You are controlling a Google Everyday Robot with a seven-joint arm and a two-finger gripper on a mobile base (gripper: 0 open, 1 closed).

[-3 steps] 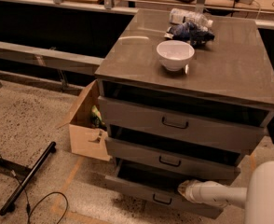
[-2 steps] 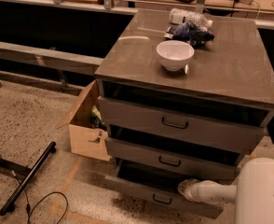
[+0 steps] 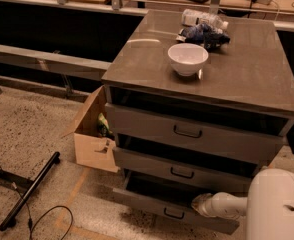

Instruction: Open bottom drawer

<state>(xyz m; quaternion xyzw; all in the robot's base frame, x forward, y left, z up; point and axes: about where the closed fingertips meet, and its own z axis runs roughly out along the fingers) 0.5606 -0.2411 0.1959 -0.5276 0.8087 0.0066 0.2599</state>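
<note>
the gripper [image 3: 201,204] sits in the dark gap above the bottom drawer [image 3: 147,202], just right of its handle, with the middle drawer [image 3: 147,163] close overhead, so room there is narrow. a cardboard box [image 3: 89,146] stands against the cabinet's left side. the floor before the drawers is open; a black bar [image 3: 29,191] lies well left.

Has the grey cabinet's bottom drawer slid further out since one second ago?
No. The slim grey bottom drawer sits where it was, measured against the brown cardboard box. The white gripper is at its top edge, beside the dark loop handle.
</note>
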